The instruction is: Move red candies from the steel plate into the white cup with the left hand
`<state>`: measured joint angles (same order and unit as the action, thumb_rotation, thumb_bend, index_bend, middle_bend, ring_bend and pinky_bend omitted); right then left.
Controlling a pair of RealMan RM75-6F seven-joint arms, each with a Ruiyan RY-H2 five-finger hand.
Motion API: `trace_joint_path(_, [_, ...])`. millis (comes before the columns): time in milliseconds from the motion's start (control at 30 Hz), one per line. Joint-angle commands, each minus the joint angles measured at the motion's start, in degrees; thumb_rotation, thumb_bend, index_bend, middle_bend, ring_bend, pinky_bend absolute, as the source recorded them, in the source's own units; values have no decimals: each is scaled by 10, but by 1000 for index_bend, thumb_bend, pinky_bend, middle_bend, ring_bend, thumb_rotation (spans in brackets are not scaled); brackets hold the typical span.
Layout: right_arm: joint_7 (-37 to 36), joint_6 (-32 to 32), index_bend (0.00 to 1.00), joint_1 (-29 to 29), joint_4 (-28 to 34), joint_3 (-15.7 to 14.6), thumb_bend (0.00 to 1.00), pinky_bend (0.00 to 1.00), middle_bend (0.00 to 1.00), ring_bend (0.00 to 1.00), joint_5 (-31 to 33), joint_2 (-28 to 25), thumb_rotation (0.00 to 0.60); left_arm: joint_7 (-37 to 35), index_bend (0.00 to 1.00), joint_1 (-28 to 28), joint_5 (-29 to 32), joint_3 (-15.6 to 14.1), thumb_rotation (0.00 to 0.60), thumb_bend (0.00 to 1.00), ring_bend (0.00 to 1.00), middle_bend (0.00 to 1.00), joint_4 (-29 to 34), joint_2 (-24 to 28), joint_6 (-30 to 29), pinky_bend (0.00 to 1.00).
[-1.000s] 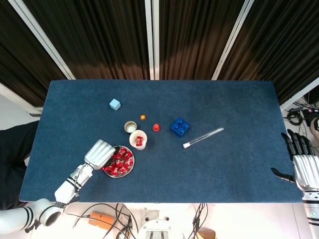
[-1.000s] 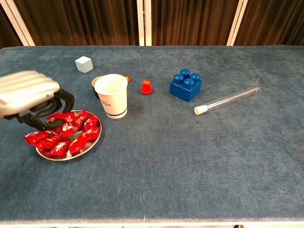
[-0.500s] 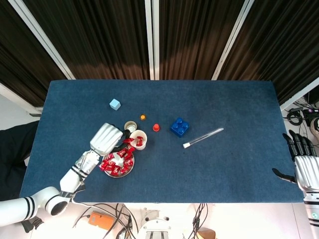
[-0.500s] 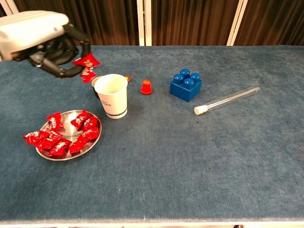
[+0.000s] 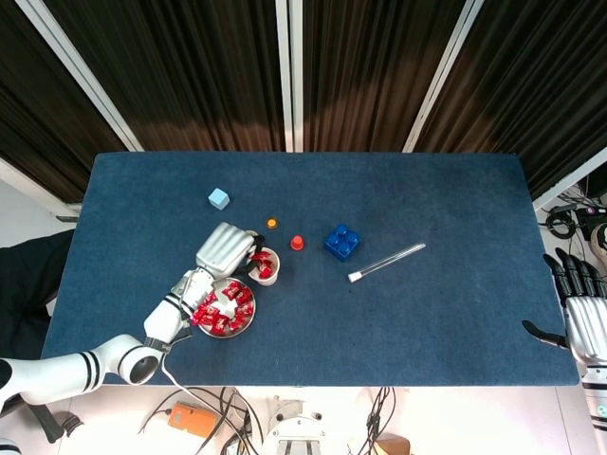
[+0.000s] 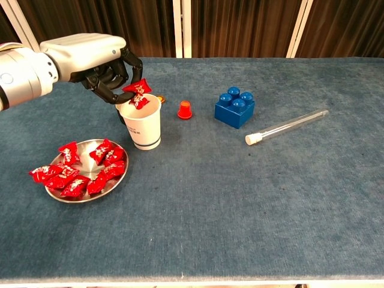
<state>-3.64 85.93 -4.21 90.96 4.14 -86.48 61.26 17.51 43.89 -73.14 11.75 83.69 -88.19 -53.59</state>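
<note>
One white cup, one steel plate, roughly nine red candies (overlapping), two hands.

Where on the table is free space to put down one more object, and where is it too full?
Free: the near side in front of the blue brick and glass tube. Crowded: around the white cup, where the left hand, steel plate and red cap cluster.

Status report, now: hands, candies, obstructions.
Left hand holding red candies right over the white cup. Right hand open, idle at table edge. More candies on steel plate. Nothing blocking.
</note>
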Motion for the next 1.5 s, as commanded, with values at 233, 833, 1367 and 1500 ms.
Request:
trace_joint_path(233, [0,-2,0,0,0,0,189,120,27,0,1,1,600,41,543,5,31,-12,600,368,760,837,7,9,7,752])
trace_joint_path(833, [3,8,0,4,7,0,189,134,27,0,-5,-5,600,-2,408,-46,-27,-31,600,304,755,832,80,60,-105,752])
trace_joint_path(1367, [14,8,0,-3,17,-2,189,134,27,0,-23,-3,600,-26,414,-136,-128,-146,600,220,755,832,9,80,-145,752])
trace_joint_path(1500, [18,14,0,1,22,-3,189,134,27,0,-25,-6,600,-1,422,-123,-137,-149,600,225,755,832,-17,65,-115,752])
